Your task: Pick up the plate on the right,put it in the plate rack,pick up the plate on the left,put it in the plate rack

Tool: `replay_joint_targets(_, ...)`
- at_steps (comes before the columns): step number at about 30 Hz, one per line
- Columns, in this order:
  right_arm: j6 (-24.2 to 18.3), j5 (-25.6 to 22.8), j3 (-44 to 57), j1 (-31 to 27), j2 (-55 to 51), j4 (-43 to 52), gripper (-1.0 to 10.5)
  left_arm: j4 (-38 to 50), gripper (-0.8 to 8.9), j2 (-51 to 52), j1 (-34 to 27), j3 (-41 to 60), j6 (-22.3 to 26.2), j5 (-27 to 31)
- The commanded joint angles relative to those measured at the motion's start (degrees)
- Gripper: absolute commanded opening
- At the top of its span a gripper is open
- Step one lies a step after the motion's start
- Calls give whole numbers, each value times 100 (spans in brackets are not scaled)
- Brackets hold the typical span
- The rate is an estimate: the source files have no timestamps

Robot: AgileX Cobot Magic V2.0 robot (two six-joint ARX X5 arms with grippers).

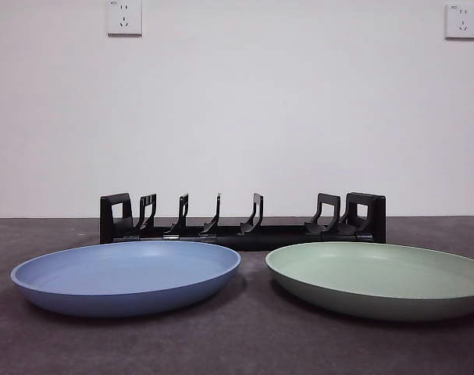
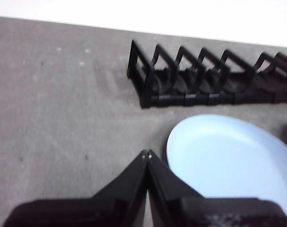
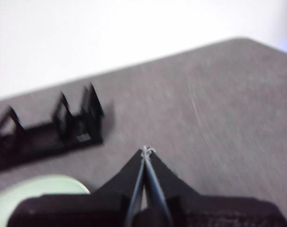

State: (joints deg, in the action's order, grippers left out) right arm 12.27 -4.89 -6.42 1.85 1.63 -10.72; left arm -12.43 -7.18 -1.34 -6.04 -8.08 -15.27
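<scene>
Front view: blue plate (image 1: pixel 126 276) and green plate (image 1: pixel 381 277) seen flat on dark table (image 1: pixel 244 344), side by side, apart; plate rack (image 1: pixel 243 219) seen empty just behind both. No arm shown there. Wrist views only: left gripper (image 2: pixel 147 153) held above table beside blue plate rim, jaws pressed together, nothing held. Right gripper (image 3: pixel 146 151) held above table near green plate and rack end, jaws closed, nothing held.

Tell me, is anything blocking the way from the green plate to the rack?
Nothing visible does. The green plate lies flat just in front of the plate rack, with only bare table between them.
</scene>
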Motion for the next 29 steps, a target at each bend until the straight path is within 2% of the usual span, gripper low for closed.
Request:
replay_joint_targets(1, 125, 136, -380, -2, 192, -96, -9, -138, -8, -146, -15, -310, -94, -114)
replay_joint_targets(4, 111, 337, -887, -2, 557, -411, -9, -350, -7, -411, -13, -737, -96, -483)
replay_joint_targets(9, 72, 986, -1919, -2, 1375, -1211, -9, -929, -7, -970, -11, -1613, -68, -979)
replay_joint_targets(12, -264, 1449, -2568, -2, 1884, -1735, -9, -1335, -7, -1296, -11, -2146, 11, -1255)
replay_joint_targets(17, -857, 1921, -3626, 2, 2671, -2909, -9, -2096, -8, -1749, -9, -2929, 273, -1794)
replay_joint_targets(21, -1250, 2238, -4330, 2, 3228, -3821, -9, -2824, -7, -2059, 42, -3467, 584, -2013)
replay_joint_targets(26, -1687, 2444, -4874, 2, 3694, -4603, -9, -3582, -7, -2332, 177, -3947, 1038, -2083)
replay_joint_targets(29, -1703, 2444, -5071, 9, 3906, -4750, -8, -3733, -8, -2435, 317, -4120, 1130, -2081)
